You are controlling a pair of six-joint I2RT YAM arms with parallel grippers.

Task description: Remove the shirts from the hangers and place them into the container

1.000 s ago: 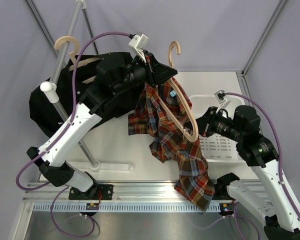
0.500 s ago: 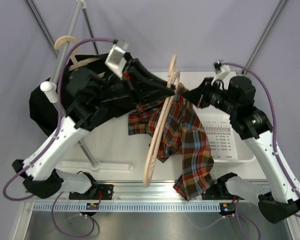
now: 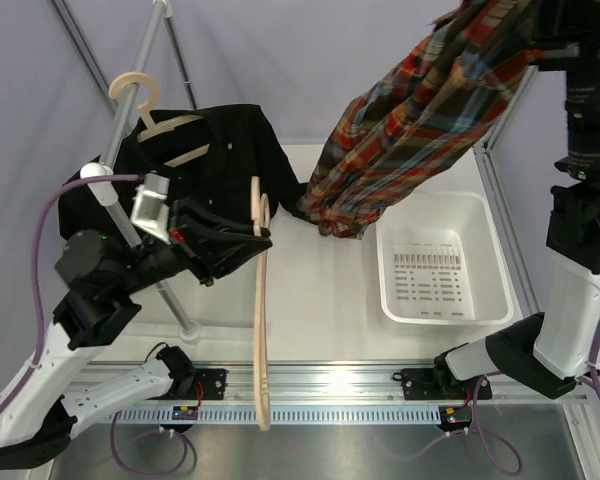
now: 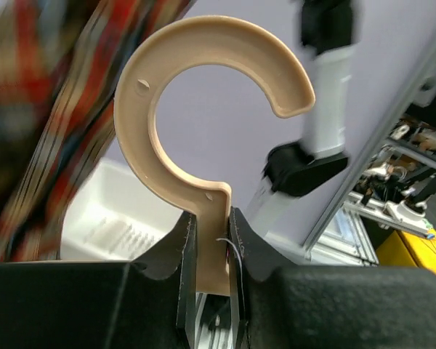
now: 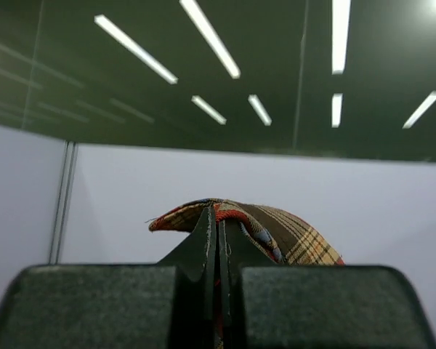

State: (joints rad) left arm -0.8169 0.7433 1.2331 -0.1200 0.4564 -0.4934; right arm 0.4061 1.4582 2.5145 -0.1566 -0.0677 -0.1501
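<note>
My left gripper [image 3: 263,237] [image 4: 211,227] is shut on the neck of a bare beige wooden hanger [image 3: 261,330], which hangs edge-on over the table with its hook [image 4: 203,109] pointing up. My right gripper [image 5: 218,234] is raised high at the top right and shut on a fold of the plaid shirt [image 5: 265,227]. That shirt [image 3: 420,130] hangs free from it, its lower end left of and above the white container [image 3: 500,290]. The black shirt [image 3: 225,150] stays on the second hanger [image 3: 170,125], hooked on the rail.
The grey metal rail [image 3: 130,140] slants from the back down to its white base plate [image 3: 215,330] at the table's left. The right arm [image 3: 580,240] stands tall at the right edge. An aluminium track [image 3: 330,380] runs along the near edge.
The plaid shirt came off the hanger: my right gripper rose up and right with it, while my left gripper moved left and toward the near edge, holding the now bare hanger.
</note>
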